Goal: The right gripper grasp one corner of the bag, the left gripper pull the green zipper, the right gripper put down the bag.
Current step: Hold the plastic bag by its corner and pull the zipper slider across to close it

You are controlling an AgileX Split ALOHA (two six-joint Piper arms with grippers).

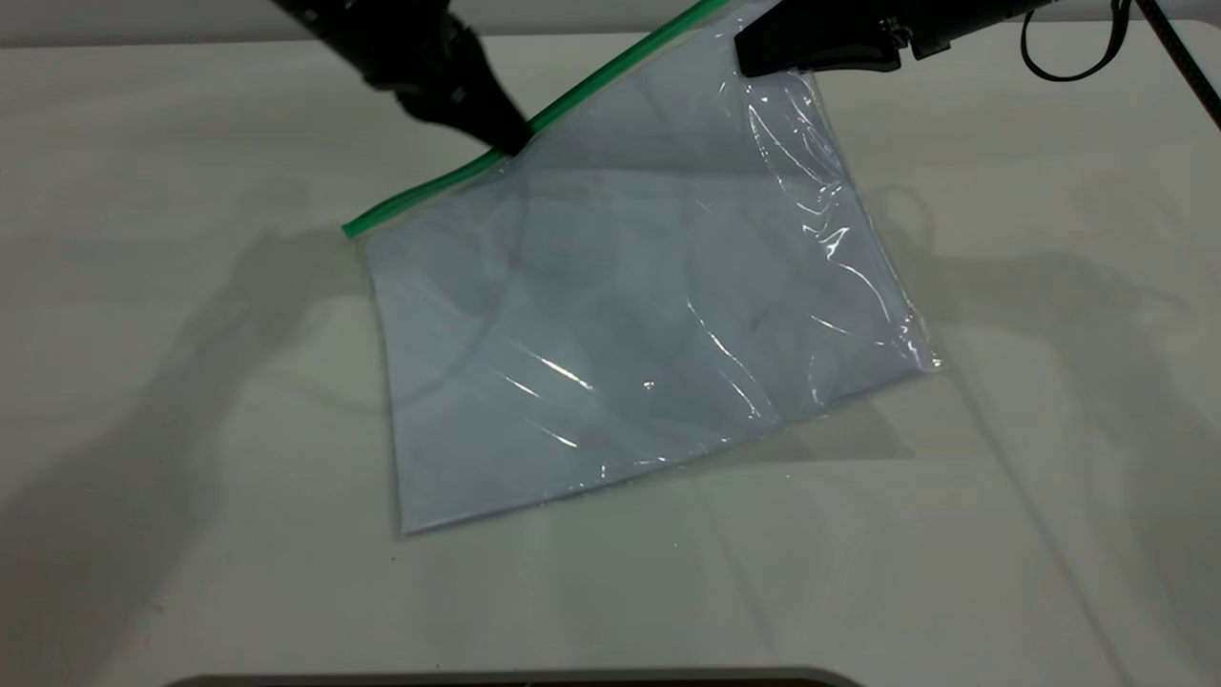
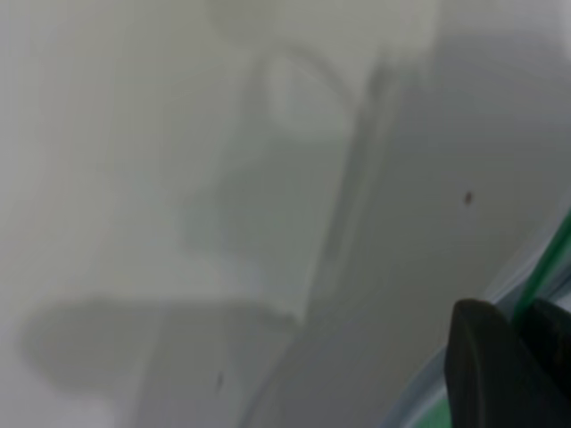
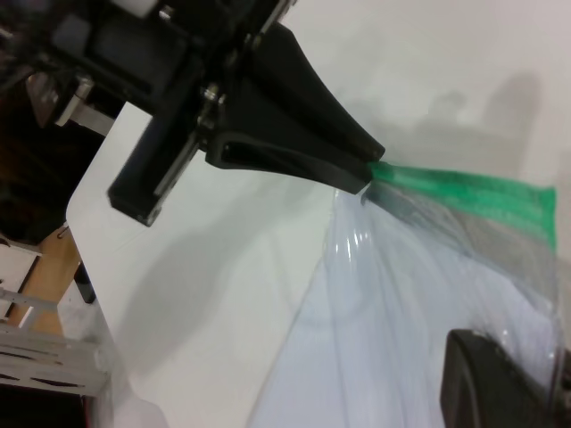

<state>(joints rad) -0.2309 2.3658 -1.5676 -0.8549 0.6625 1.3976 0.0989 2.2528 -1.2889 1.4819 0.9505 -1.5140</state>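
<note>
white table (image 1: pixel 1049 477) — shadowed | left gripper (image 1: pixel 515 141) pinching green zipper (image 1: pixel 420 191) | right gripper (image 1: pixel 754 59) clamping bag (image 1: pixel 620 334) corner

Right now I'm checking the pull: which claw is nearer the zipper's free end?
Left. The left claw pinches the zipper mid-strip; the right claw holds the bag's opposite corner.

- the bag (image 1: pixel 630 334) – see-through, pale bluish-white, shiny white glints on the wrinkles
- the green zipper (image 1: pixel 429 189) – bright green strip, plain
- both grippers – solid black
- table (image 1: pixel 143 401) – off-white with soft grey shadows
</note>
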